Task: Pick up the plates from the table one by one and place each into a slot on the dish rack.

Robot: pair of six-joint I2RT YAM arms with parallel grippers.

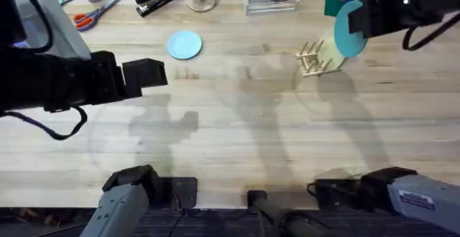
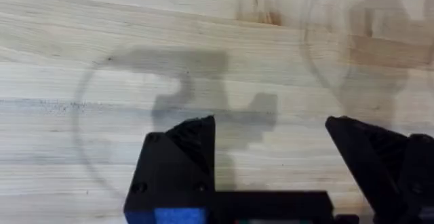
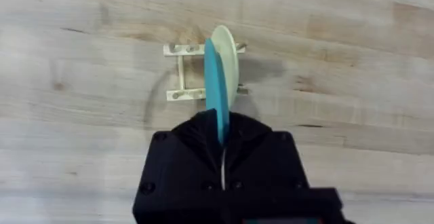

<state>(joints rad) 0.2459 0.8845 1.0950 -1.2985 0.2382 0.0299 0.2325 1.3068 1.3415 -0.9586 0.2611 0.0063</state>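
I can read no writing or label anywhere. The teal plate [image 3: 218, 88] is a thin plastic disc held on edge in my right gripper [image 3: 222, 139], whose jaws are pinched shut on its rim, above the dish rack [image 1: 314, 57] at the far right of the table [image 1: 237, 129]. A pale yellow plate [image 3: 227, 54] stands in the rack just behind it. The light blue plate [image 1: 185, 44] lies flat, a little left of centre. My left gripper [image 2: 271, 163] hovers over bare wood, jaws wide apart and empty.

light: bright, even | shadows: soft (doubled) on table [image 1: 237, 129] | arms blurred
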